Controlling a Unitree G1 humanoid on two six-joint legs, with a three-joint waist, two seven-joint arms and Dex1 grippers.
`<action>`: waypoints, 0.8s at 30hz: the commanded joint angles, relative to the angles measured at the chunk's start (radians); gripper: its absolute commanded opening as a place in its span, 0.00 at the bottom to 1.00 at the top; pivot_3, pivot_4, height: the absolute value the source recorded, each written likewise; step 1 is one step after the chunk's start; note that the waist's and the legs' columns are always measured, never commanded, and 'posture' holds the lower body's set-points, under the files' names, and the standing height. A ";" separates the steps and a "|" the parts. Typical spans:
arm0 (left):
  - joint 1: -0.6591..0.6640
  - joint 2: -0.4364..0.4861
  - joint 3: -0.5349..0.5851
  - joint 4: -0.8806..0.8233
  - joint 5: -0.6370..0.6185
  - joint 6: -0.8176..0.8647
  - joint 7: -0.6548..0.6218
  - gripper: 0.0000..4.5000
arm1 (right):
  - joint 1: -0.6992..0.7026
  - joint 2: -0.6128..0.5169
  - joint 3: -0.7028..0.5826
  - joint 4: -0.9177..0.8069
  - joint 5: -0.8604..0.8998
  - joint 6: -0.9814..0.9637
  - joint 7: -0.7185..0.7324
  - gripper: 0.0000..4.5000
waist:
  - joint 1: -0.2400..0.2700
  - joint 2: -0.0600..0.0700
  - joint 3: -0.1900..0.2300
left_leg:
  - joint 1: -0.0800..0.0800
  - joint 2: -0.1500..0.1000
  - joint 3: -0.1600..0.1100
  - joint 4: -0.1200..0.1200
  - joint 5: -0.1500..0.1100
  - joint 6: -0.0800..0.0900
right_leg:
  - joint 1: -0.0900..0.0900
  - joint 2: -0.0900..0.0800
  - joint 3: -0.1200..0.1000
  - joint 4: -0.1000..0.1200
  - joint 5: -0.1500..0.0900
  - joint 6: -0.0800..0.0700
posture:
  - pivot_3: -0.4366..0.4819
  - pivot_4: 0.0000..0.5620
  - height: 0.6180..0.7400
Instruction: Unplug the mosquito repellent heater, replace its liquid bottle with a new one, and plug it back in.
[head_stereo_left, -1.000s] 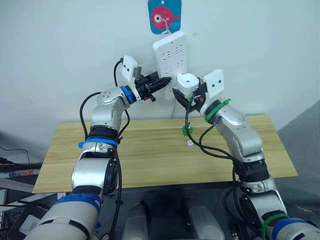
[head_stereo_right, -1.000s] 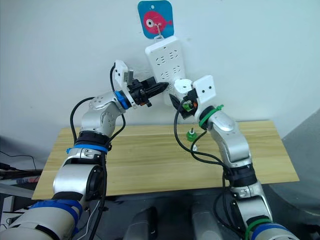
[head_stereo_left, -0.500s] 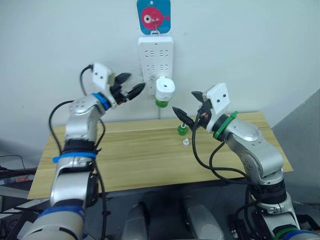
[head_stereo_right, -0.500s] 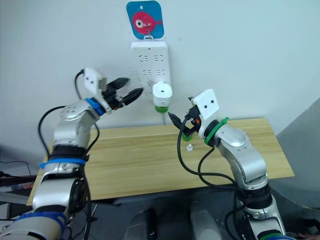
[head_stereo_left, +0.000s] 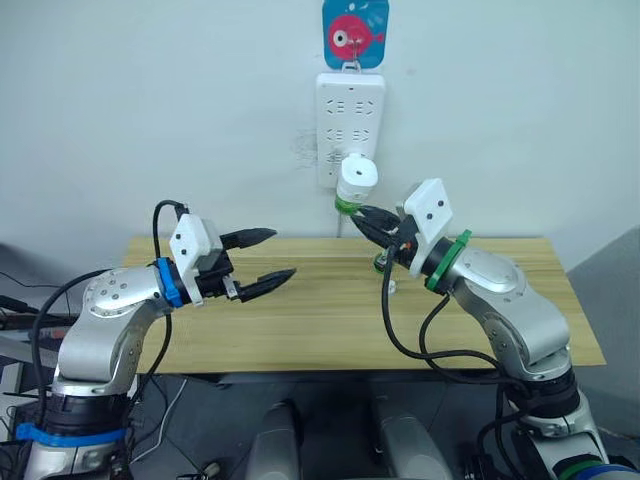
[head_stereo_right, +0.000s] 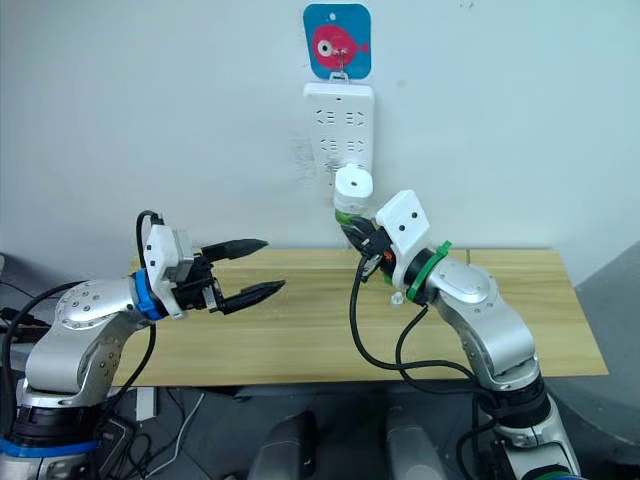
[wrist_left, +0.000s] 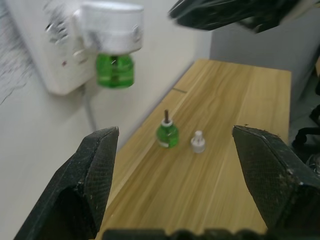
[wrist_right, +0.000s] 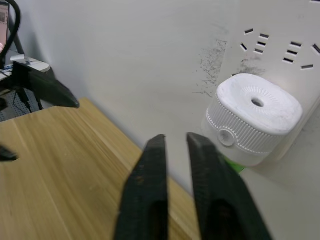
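- Currently, the left gripper (head_stereo_left: 258, 262) hangs empty over the wooden table's (head_stereo_left: 300, 330) left half, fingers spread wide.
- Small white plastic heater (head_stereo_left: 355, 177) sits plugged into the long white wall power strip (head_stereo_left: 350, 110), green bottle (wrist_left: 115, 70) fitted beneath.
- Capless green wick bottle (wrist_left: 167, 133) stands on the table beside a white cap (wrist_left: 198, 142).
- Right gripper (head_stereo_left: 368, 218) sits just right of the heater, empty, fingers nearly together.

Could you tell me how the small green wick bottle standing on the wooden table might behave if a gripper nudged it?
The small translucent green plastic bottle looks light, so it would probably slide or tip easily. Its thin dark wick stands bare and may bend. Once tipped, its round body could roll toward the small white screw cap.
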 joint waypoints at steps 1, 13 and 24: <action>0.006 -0.011 -0.011 -0.064 -0.025 0.013 0.025 0.87 | -0.028 0.011 -0.005 0.030 -0.029 -0.056 -0.021 0.01 | 0.000 0.000 0.000 | 0.000 0.000 0.000 0.000 0.000 0.000 | 0.000 0.000 0.000 0.000 0.000 0.000 | 0.43 0.38 1.00; -0.018 -0.029 -0.038 -0.048 -0.020 -0.012 0.038 0.87 | -0.078 0.066 0.006 0.164 -0.084 -0.121 -0.046 0.01 | -0.003 0.000 0.000 | 0.000 0.001 0.000 -0.001 0.000 0.000 | -0.001 0.005 0.000 0.000 0.001 -0.002 | 0.43 0.36 1.00; -0.025 -0.023 -0.041 -0.040 -0.018 -0.017 0.034 0.87 | -0.113 0.096 -0.023 0.227 -0.112 -0.159 -0.085 0.01 | -0.003 0.000 0.000 | 0.000 0.001 -0.001 -0.001 0.000 0.000 | -0.001 0.005 0.000 0.000 0.001 -0.002 | 0.43 0.35 1.00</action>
